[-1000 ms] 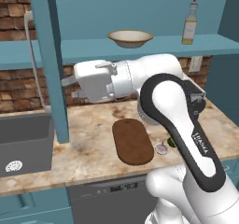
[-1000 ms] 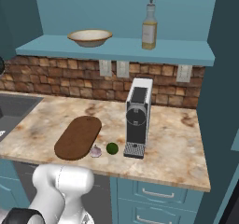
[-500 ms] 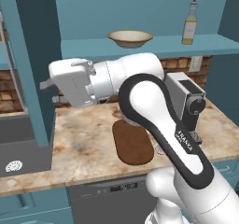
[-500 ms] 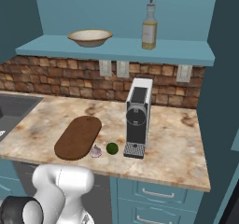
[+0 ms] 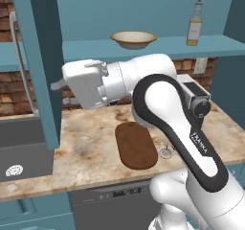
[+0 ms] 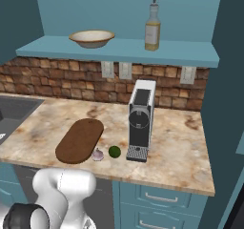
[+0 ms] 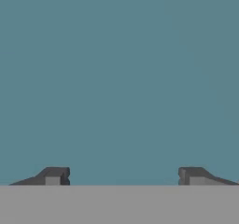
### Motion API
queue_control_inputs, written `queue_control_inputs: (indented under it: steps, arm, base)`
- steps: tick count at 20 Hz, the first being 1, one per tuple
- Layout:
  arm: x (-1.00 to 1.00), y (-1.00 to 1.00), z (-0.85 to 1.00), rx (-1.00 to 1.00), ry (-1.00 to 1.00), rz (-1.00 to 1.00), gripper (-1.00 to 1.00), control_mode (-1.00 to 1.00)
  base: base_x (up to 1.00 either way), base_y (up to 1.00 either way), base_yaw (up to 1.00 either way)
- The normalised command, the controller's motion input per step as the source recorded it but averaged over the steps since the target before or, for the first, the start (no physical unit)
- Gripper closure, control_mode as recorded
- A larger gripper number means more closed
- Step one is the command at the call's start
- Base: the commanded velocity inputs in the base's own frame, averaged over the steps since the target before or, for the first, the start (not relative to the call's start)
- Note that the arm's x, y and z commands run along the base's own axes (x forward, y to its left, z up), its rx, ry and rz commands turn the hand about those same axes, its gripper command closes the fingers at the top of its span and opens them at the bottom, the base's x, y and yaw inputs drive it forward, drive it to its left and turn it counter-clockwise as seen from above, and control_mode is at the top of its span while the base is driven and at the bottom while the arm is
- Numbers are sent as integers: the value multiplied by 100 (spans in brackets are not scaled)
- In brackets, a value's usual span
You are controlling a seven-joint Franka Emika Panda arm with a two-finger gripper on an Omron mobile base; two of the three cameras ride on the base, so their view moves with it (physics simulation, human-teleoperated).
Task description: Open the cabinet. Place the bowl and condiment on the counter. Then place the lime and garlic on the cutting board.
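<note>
Teal-blue cabinet door [image 5: 36,66] w/ slim silver bar handle [image 5: 21,66] stands swung open at left. White robot hand [image 5: 86,85] sits just beside door's edge; fingers spread open. On teal shelf [image 5: 158,46]: wide cream bowl w/ brown rim [image 5: 133,39] and clear bottle of yellowish liquid w/ grey cap [image 5: 194,23], well apart. On beige marbled stone counter [image 5: 91,143]: dark brown oval wooden board [image 5: 135,144], pale purple-streaked garlic bulb [image 5: 165,153] just beside it. Grey sink basin [image 5: 21,147] at left.

Counter [image 6: 181,142]: cutting board [image 6: 80,140], garlic [image 6: 97,154], lime [image 6: 114,151], probably coffee machine [image 6: 141,119].
</note>
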Motion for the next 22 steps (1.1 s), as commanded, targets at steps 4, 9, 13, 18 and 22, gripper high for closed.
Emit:
queue_control_inputs:
  steps: [4,9,13,18,22]
  arm:
    - [8,-33,0,-5,-3,0,-100,-100]
    - [16,-36,5,-3,0,-2,-100,-100]
    - [8,-44,10,-6,-4,-7,-100,-100]
    - [0,-50,7,-11,-16,-13,-100,-100]
    - [1,-52,0,-13,-21,-23,-100,-100]
  base:
    - [0,0,0]
    - [0,0,0]
    - [0,0,0]
    - [0,0,0]
    - [0,0,0]
